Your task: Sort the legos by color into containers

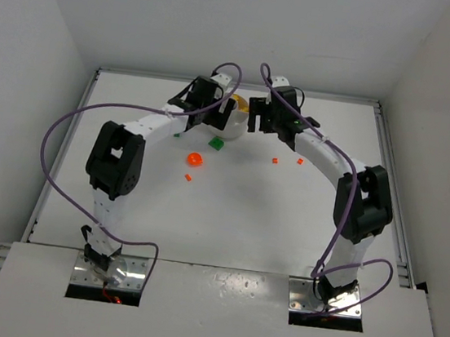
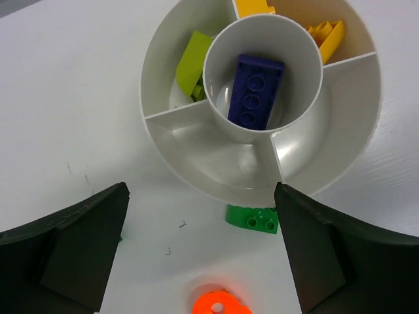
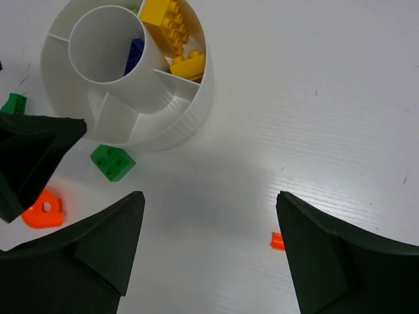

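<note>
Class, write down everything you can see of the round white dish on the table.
The dish is round, low and white, glossy plastic by the look, its outer wall ribbed. Thin dividers split it into wedges round a taller centre well. It stands upright on the table, the open left gripper and open right gripper flanking it. The well holds a purple brick; one wedge a lime brick, others yellow bricks; two are bare. A green brick lies close by its wall.

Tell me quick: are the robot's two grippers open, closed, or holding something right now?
Left gripper: open, holding nothing.
Right gripper: open, holding nothing.
</note>
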Tool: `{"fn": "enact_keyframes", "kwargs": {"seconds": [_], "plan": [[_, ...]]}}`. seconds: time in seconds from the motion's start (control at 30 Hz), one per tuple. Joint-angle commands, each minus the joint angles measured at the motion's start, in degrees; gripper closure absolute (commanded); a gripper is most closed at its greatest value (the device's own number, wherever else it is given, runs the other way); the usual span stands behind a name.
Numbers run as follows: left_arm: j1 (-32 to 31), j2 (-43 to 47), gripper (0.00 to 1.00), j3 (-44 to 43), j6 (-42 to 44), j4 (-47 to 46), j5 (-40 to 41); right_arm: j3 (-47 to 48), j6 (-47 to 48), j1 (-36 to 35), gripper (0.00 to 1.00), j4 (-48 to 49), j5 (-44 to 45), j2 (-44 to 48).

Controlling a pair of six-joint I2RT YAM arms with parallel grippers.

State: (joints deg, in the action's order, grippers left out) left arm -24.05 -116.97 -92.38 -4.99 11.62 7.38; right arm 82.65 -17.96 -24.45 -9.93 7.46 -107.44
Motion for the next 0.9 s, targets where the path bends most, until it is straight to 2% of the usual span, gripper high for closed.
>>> {"fn": "enact_keyframes", "kwargs": {"seconds": [0.0,0.2,0.3,0.4,0.53,0.67,0.77,0.8,0.87], "plan": [[-0.56,7.26,0.00,0.70,-0.54,-0.62,-0.26,-1.17,-0.24,0.36,0.18,2.29,0.18,3.72],[0.50,13.16,0.00,2.47,-1.07,-1.16,0.88,-1.70,-0.24,0.89,0.18,2.29,0.18,4.87],[2.17,17.73,0.00,2.47,-2.12,-1.16,-1.57,-1.70,-0.24,0.89,0.18,1.76,0.18,5.40],[3.22,21.85,0.00,2.30,-4.84,-0.03,-0.60,-2.75,1.51,2.12,0.18,-1.22,0.71,5.92],[5.68,25.20,0.00,3.07,-1.60,4.89,-7.54,-7.84,4.15,4.31,0.25,-2.46,0.71,7.59],[7.87,29.15,0.00,9.31,-1.07,6.83,-11.58,-11.28,7.22,7.65,0.43,-2.54,1.24,8.65],[9.46,32.06,0.00,15.02,0.68,6.84,-12.99,-11.28,10.47,10.20,0.47,-4.74,0.09,6.63],[10.07,32.94,0.00,16.17,1.64,6.84,-14.65,-11.28,14.31,10.73,0.47,-5.27,-1.21,6.11],[12.53,35.83,0.00,19.51,4.81,6.84,-22.09,-11.28,19.16,11.70,0.47,-7.20,-3.68,5.05]]}}
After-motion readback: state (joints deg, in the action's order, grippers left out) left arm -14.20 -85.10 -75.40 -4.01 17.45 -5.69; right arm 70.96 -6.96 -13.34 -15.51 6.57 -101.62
